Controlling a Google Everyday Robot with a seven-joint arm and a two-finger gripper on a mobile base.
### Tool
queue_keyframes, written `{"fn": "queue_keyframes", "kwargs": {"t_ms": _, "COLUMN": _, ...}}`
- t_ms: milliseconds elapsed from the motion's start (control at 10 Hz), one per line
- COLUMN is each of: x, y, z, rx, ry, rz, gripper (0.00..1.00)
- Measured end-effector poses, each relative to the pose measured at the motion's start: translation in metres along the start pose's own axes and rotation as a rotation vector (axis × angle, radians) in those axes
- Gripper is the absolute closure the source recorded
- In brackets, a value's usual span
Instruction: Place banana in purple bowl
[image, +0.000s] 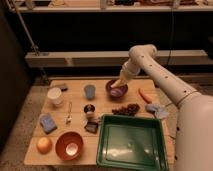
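The purple bowl (116, 89) sits at the back middle of the wooden table (105, 102). The pale yellow banana (120, 81) hangs tilted just above the bowl's rim, its lower end at or in the bowl. My gripper (123, 76) is right over the bowl's far right side and holds the banana's upper end. The white arm reaches in from the right.
A blue-grey cup (90, 91), white cup (55, 95), orange carrot (145, 95), dark grapes (126, 108), blue cloth (158, 110), spoon (69, 114), blue sponge (48, 123), orange fruit (44, 145), orange-red bowl (69, 145) and green tray (132, 141) lie on the table.
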Motion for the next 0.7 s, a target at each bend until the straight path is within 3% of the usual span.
{"fn": "queue_keyframes", "kwargs": {"t_ms": 700, "x": -0.003, "y": 0.004, "z": 0.016, "rx": -0.024, "ry": -0.004, "rz": 0.004, "gripper": 1.0}}
